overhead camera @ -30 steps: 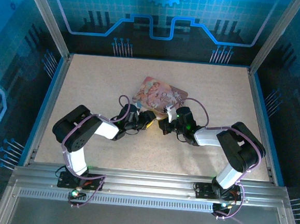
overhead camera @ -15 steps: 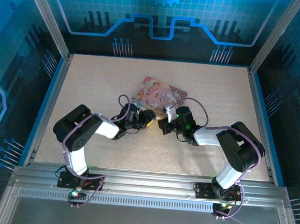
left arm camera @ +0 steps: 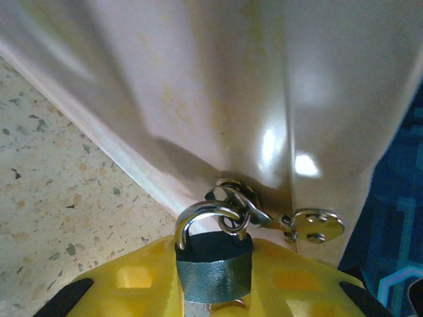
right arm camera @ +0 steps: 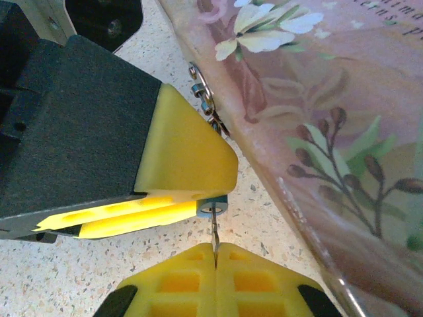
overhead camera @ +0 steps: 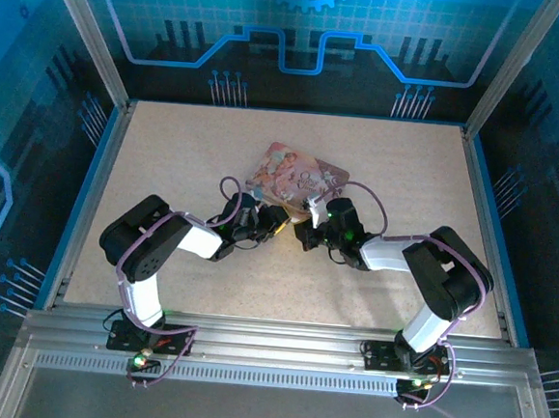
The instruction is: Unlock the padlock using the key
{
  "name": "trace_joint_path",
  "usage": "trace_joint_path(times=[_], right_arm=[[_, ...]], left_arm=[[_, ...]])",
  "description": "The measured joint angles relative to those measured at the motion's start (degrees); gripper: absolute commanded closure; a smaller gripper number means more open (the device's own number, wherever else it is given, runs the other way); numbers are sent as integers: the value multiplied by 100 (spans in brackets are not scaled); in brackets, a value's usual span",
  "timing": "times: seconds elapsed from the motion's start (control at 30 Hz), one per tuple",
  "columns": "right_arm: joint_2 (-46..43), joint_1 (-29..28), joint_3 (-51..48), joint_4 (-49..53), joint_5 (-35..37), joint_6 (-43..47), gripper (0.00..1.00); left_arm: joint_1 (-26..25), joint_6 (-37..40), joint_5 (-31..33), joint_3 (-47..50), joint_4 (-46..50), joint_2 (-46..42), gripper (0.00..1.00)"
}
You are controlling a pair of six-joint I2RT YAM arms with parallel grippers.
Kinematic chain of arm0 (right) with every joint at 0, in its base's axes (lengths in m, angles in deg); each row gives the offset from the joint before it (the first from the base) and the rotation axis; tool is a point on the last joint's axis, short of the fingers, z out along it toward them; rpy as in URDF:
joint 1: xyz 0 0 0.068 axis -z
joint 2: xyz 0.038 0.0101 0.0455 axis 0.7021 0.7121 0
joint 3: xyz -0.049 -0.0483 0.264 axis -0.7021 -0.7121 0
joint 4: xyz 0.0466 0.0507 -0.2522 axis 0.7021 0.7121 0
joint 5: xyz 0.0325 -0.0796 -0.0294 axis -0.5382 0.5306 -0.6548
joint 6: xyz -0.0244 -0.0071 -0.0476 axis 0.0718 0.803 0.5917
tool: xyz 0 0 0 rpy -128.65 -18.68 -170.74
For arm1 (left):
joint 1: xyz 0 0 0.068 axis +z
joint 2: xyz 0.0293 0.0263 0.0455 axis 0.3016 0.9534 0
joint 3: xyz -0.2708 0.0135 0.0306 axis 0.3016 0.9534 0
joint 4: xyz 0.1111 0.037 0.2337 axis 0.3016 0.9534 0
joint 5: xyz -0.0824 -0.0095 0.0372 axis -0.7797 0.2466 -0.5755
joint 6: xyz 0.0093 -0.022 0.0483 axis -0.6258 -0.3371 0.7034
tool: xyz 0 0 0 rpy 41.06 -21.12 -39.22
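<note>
The padlock [left arm camera: 213,264], dark bluish with a silver shackle, hangs through the ring of the tin's hasp [left arm camera: 317,226]. My left gripper [left arm camera: 215,294] is shut on its body, with yellow fingers [left arm camera: 132,284] on both sides. In the right wrist view the padlock's bottom end [right arm camera: 213,207] sticks out of the left fingers [right arm camera: 185,152]. My right gripper [right arm camera: 216,254] is shut on the key [right arm camera: 215,236], whose thin blade points up and meets the keyhole. From above, the left gripper [overhead camera: 276,222] and right gripper [overhead camera: 302,232] sit tip to tip.
The pink illustrated tin [overhead camera: 297,176] lies just behind both grippers, and its side wall [right arm camera: 317,132] runs close along the right of the key. Speckled tabletop [overhead camera: 168,152] stretches around, bounded by a blue rim and metal frame posts.
The left jaws have drawn in on the padlock. The right gripper has stayed in place. The tin has not moved.
</note>
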Motion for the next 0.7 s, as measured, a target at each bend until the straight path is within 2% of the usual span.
trace_joint_path(times=[0.7], right_arm=[[109,2,245,138,22,-415,100]], left_arm=[[-2,-42,177,-92,-81,109,82]])
